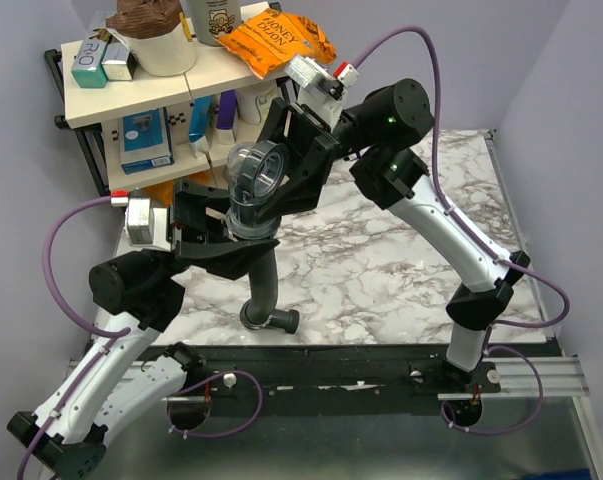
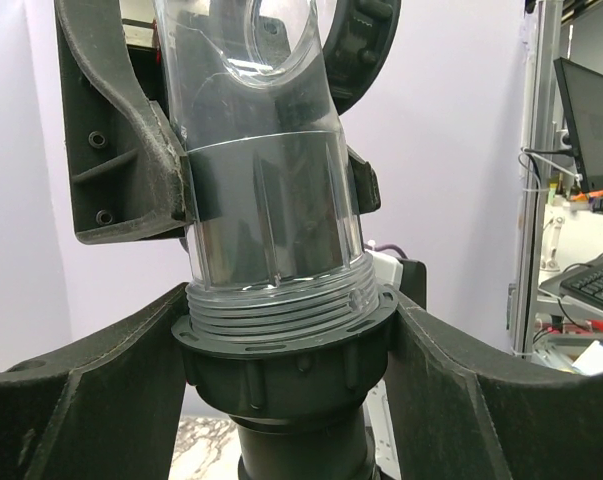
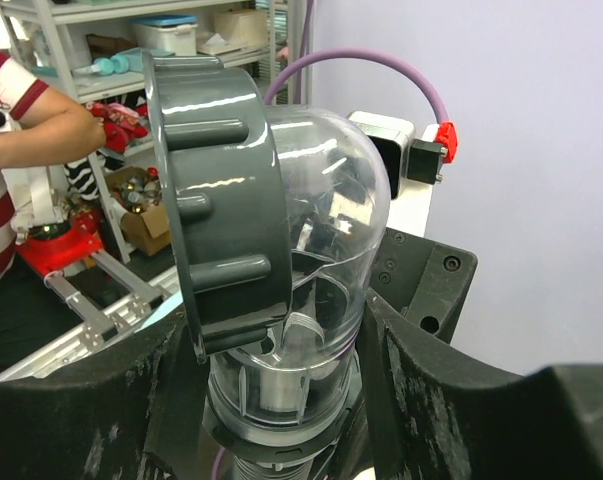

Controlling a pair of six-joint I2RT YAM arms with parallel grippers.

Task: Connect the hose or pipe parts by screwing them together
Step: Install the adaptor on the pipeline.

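A clear elbow pipe fitting (image 1: 258,172) with a dark grey ring mouth (image 3: 216,180) is held upright above the table. Its threaded lower end (image 2: 276,305) sits in the dark collar nut (image 2: 281,370) of the black hose (image 1: 264,280). The hose hangs down to the marble top. My left gripper (image 2: 289,315) is shut on the collar nut, one finger on each side, and it holds the joint (image 1: 243,228) from the left. My right gripper (image 3: 276,340) is shut on the clear fitting's tube just above the threads, coming in from the back right (image 1: 264,190).
A shelf unit (image 1: 131,85) with boxes, bottles and an orange snack bag (image 1: 281,40) stands at the back left, close behind the held parts. A metal rail (image 1: 381,372) runs along the near edge of the marble table (image 1: 401,270). A person's arm (image 3: 31,130) shows beyond the table.
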